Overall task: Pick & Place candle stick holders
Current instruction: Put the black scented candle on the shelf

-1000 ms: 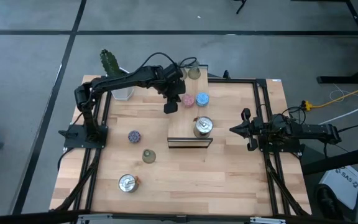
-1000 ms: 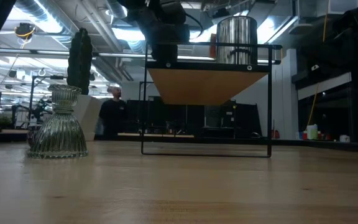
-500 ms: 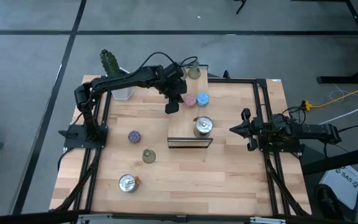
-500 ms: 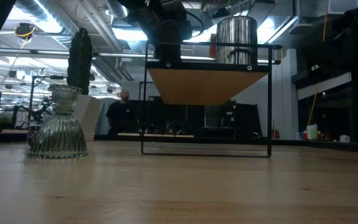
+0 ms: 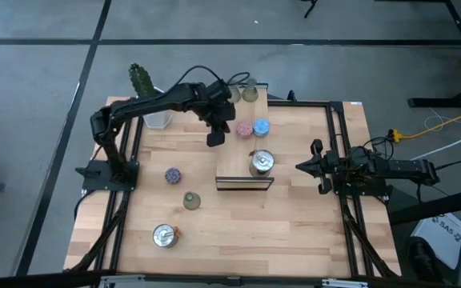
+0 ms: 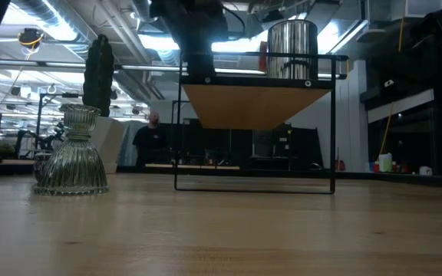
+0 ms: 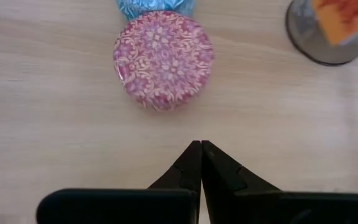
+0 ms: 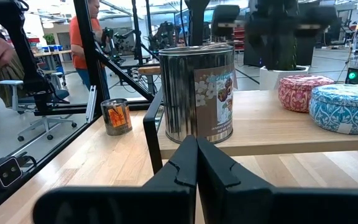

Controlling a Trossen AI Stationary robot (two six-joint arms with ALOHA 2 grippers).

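Observation:
My left gripper (image 5: 214, 138) is shut and empty, hovering over the table just left of the pink holder (image 7: 163, 62). The blue holder (image 5: 261, 126) stands just right of the pink one. A silver holder (image 5: 261, 162) stands on the wooden board (image 5: 245, 182), which rests on a black wire frame. The purple holder (image 5: 172, 175), an olive-green bell holder (image 5: 190, 200) and a second silver holder (image 5: 164, 235) stand on the table at the near left. Another olive-green holder (image 5: 250, 94) stands at the far edge. My right gripper (image 5: 302, 166) waits shut at the table's right.
A cactus (image 5: 141, 78) in a white pot (image 5: 158, 120) stands at the far left corner. Black frame rails (image 5: 338, 144) run along the table's sides. Bare wood lies between the board and the near edge. A person (image 6: 152, 138) stands in the room behind.
My left gripper has moved a little toward the table's left edge, away from the pink holder, still shut. Nothing on the table has moved.

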